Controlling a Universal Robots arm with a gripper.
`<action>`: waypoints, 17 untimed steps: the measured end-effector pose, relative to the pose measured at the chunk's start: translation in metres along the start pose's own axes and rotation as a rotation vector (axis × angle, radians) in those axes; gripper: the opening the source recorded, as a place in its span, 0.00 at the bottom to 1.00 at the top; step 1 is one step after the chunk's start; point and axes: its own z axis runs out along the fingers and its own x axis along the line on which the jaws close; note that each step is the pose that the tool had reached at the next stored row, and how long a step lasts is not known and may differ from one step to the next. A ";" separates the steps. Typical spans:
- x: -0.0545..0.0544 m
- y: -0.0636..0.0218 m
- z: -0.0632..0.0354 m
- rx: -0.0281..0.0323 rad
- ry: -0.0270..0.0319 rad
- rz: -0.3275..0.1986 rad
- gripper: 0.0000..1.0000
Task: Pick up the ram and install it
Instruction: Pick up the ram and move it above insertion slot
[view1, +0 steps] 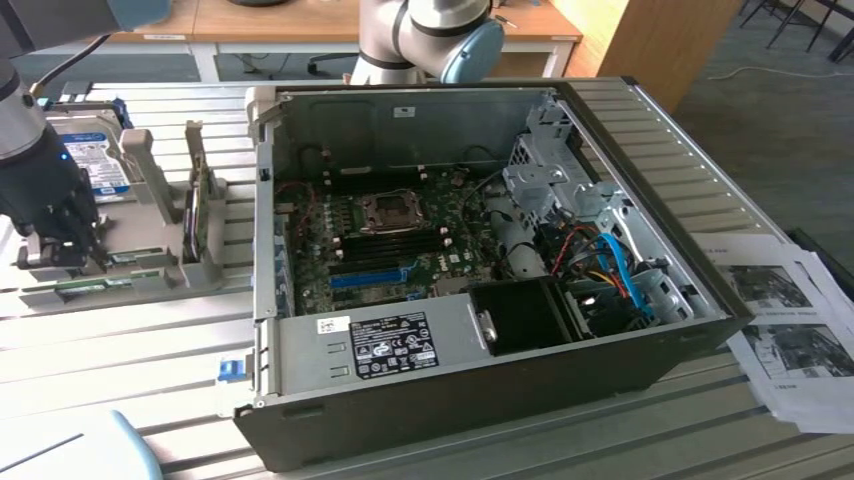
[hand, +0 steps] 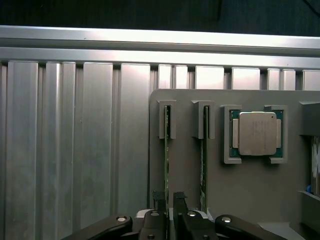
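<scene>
A ribbed metal table carries the work. On it in the exterior view stand an open PC case and some printed sheets, both well away from the jaws towards the exterior view's right. Behind are a wooden desk and grey-blue carpet.

The gripper hangs low over a grey tray, with a hard drive standing just behind it. From this side the arm hides the jaws and what is under them.

In the wrist view the gripper shows its jaws a little apart, with a narrow dark gap between them. They sit right over the near end of the ram. That end is cut off under the fingers, so I cannot tell if they touch it. Nothing has been lifted.

The ram stands on edge in the tray, so it shows as a thin green line. Its long axis runs straight out from the jaws, and its far end sits in a small grey bracket. A second ram lies parallel just beside it, outside the jaws. Further to that side, a CPU rests flat in its own frame. Beyond the tray are the table's ribs.
</scene>
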 end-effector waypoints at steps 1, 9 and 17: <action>0.000 0.0000 0.0000 0.0000 0.0000 0.000 0.23; 0.000 0.0000 0.0027 0.0006 -0.0054 0.000 0.23; 0.001 0.0001 0.0100 0.0006 -0.0068 0.000 0.23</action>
